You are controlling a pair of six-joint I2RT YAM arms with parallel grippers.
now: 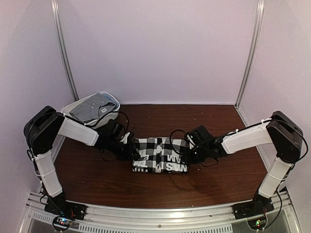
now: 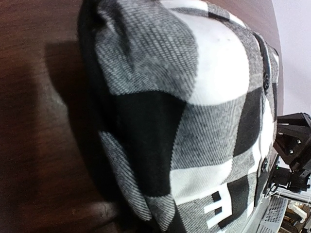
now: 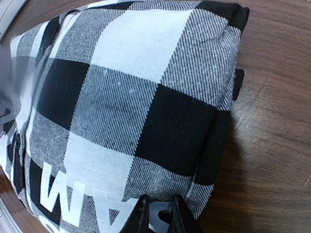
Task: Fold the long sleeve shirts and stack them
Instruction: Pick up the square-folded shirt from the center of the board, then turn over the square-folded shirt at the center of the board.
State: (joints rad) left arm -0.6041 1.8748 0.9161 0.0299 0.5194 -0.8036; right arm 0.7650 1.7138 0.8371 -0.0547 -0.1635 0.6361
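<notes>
The black-and-white checked shirt (image 1: 160,155) lies folded in a compact rectangle at the table's middle, white letters on its near edge. It fills the left wrist view (image 2: 194,97) and the right wrist view (image 3: 131,97). My left gripper (image 1: 130,145) is at its left edge; its jaws are hidden by cloth, with only a dark blur at the bottom of the left wrist view. My right gripper (image 1: 190,148) is at its right edge, its fingertips (image 3: 142,216) close together with a narrow strip of cloth between them. The grey shirt (image 1: 92,108) lies folded in the tub.
The white oval tub (image 1: 68,109) stands at the back left corner against the wall. Bare brown tabletop (image 1: 214,116) surrounds the checked shirt. Walls and metal posts close in the back and sides. My right arm (image 2: 291,141) shows beyond the shirt in the left wrist view.
</notes>
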